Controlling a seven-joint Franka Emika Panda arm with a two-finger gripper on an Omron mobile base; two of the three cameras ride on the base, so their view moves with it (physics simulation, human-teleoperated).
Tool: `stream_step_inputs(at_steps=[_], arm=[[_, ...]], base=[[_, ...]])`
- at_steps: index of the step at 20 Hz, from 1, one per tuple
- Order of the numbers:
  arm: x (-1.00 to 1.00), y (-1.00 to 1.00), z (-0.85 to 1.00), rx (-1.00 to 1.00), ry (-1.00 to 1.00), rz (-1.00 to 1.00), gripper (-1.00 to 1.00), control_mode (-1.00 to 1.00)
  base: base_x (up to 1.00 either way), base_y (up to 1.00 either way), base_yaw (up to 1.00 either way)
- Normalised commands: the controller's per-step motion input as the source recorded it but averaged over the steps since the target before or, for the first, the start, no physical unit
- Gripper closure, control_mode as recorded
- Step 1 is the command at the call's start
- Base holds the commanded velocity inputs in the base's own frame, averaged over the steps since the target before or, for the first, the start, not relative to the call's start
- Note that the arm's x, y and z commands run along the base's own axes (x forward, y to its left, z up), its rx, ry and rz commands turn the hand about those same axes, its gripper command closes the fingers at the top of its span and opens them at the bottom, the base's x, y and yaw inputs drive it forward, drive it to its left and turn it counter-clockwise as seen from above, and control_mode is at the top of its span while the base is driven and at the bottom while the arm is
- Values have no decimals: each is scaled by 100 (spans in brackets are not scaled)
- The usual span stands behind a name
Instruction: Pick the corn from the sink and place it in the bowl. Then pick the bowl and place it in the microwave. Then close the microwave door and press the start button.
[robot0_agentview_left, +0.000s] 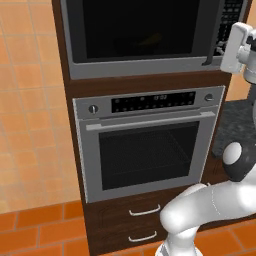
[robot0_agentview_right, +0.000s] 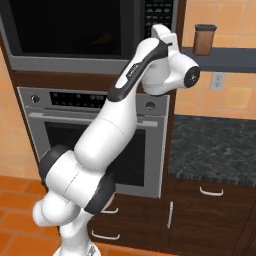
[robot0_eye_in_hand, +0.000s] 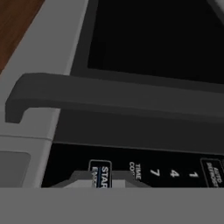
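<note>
While the white arm is raised high from the base, its upper links are bent toward the microwave (robot0_agentview_left: 145, 37), and the hand is held up against the keypad strip (robot0_agentview_right: 159, 12) on the right side of that appliance. In the left base view the hand is near the right edge of the frame, and the finger tips just show against the keypad. In the right base view the wrist and forearm are turned toward the keypad and the jaws are hidden behind them.

From the hand view, two grey finger tips (robot0_eye_in_hand: 78, 178) are seen low in the frame, set close on either side of the start button (robot0_eye_in_hand: 101, 176), whose label is partly covered. Whether the button is touched cannot be told. How far the jaws are parted cannot be judged with certainty; nothing is seen held between them.

The microwave door (robot0_agentview_left: 132, 30) is seen shut, its dark bar handle (robot0_eye_in_hand: 109, 98) lying across the hand view just above the keypad digits. Through the dark glass a faint yellowish shape, possibly the corn (robot0_agentview_left: 150, 40), is made out, too dim to be sure; the bowl cannot be distinguished.

Below the microwave, the steel wall oven (robot0_agentview_left: 150, 145) is seen closed. A brown jar (robot0_agentview_right: 204, 38) is seen on a shelf (robot0_agentview_right: 225, 56) to the right, above a dark speckled table (robot0_agentview_right: 215, 145).
</note>
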Motion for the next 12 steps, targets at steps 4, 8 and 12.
stream_step_inputs(at_steps=[4, 8, 12], arm=[[14, 0, -2, 0, -9, 0, 100, -100], [-55, 0, 0, 0, -7, 0, 100, -100], [-100, -1, -2, 0, -2, 0, 100, -100]], base=[[0, 0, 0], [0, 0, 0], [0, 0, 0]])
